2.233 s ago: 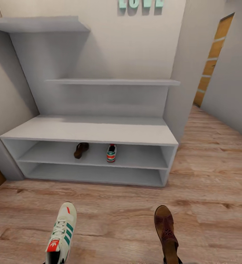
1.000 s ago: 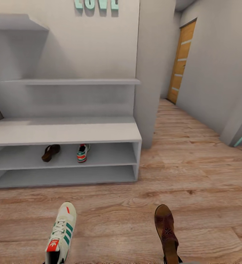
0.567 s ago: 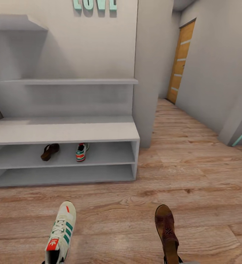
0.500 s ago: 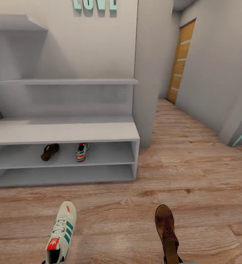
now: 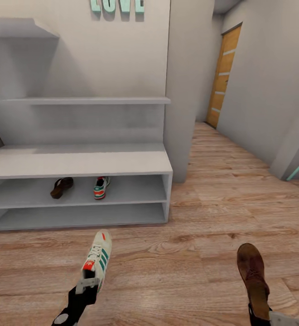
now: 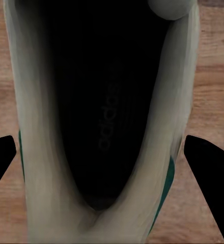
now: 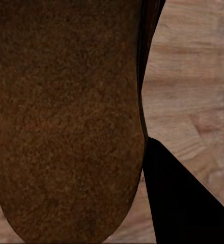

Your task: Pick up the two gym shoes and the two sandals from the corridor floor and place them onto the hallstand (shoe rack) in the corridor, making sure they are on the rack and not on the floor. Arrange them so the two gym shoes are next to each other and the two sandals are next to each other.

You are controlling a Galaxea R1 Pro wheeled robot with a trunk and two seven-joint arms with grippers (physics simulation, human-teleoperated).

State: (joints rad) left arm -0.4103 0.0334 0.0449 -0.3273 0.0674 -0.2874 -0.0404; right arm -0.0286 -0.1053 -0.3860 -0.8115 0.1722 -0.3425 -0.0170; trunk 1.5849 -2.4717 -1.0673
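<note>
Head view: the left pincer [image 5: 87,286] grips the heel of a gym shoe [image 5: 97,259] held toe-forward above the corridor floor [image 5: 222,217], and the right pincer [image 5: 266,315] holds a sandal [image 5: 253,271] by its rear end. The hallstand [image 5: 77,163] stands ahead and to the left. On its upper open shelf row the other sandal [image 5: 61,186] and the other gym shoe [image 5: 100,187] already sit, near each other but apart. There is bare shelf on both outer sides of that pair, so each carried shoe can probably go beside its mate. The desk-like top slab overhangs the shelf mouth and looks like the edge to watch; the pillar at the stand's right end narrows the room for the right arm.

Left wrist view: the gym shoe [image 6: 104,127] lies between the two dark fingertips [image 6: 206,152], opening toward the camera, and the pincer seems clamped on the heel collar. That collar is likely soft and light, so the shoe could sag or pivot; a grip on the stiffer heel wall should hold best.

Right wrist view: the sandal [image 7: 66,122] shows its brown suede-like footbed, one dark finger [image 7: 186,203] alongside. The leather looks stiffer and not slippery; the pincer appears closed on it.
</note>
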